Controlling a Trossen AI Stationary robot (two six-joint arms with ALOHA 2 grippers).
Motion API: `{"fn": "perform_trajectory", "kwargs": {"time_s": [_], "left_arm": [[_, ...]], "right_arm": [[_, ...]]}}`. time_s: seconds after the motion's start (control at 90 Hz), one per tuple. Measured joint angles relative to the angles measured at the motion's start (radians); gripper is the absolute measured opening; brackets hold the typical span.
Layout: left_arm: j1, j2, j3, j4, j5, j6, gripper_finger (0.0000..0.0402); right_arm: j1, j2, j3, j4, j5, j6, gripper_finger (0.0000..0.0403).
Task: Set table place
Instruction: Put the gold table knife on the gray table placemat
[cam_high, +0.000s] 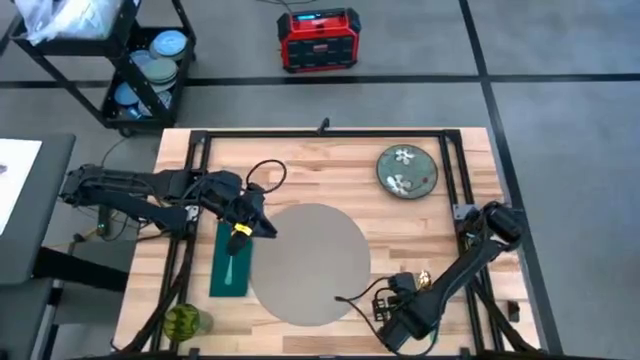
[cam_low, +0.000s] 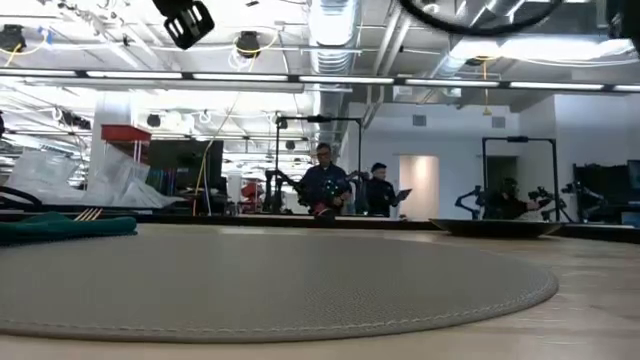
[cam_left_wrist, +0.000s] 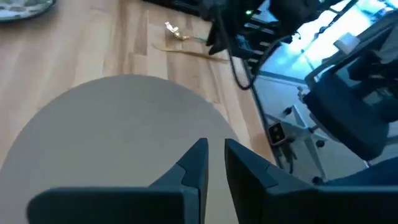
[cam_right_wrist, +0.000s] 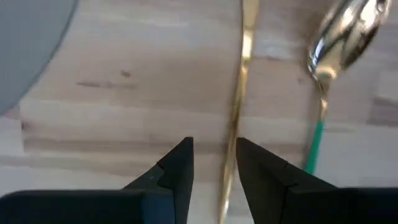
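Big light-wood table (cam_high: 320, 160), and the round grey mat (cam_high: 308, 264) lies flat near its front edge, right under and ahead of the left pincer (cam_high: 262, 226). That pincer hovers over the mat's left rim with its fingers only a sliver apart, holding nothing as far as I can see.

The right pincer (cam_right_wrist: 214, 163) sits low beside the mat's right edge — slightly open, empty, with a thin gold utensil (cam_right_wrist: 239, 87) running between its tips and a spoon (cam_right_wrist: 339, 37) just off to one side.

I'd guess the mat is light and floppy-ish, so pinch it at the rim. The cutlery looks stiff, slick and thin; grab mid-handle.

The plate (cam_high: 407, 168) is well away at the far right. Napkin (cam_high: 230, 262) is beside the left pincer — what's yellow on it, can't tell.
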Motion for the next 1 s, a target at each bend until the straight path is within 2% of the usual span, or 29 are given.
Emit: {"fn": "perform_trajectory", "kwargs": {"time_s": [0.3,0.644,1.0], "left_arm": [[-0.007,-0.026,0.0,-0.021,0.0,-0.006,0.0035],[-0.007,-0.046,0.0,-0.013,0.0,-0.011,0.0035],[-0.006,-0.051,0.0,-0.012,0.0,0.001,0.0035]], "right_arm": [[0.038,0.029,-0.001,0.021,-0.097,0.027,0.0108],[0.038,0.118,0.0,0.162,-0.116,0.034,0.0108],[0.035,0.137,0.0,0.113,-0.132,0.033,0.0107]]}}
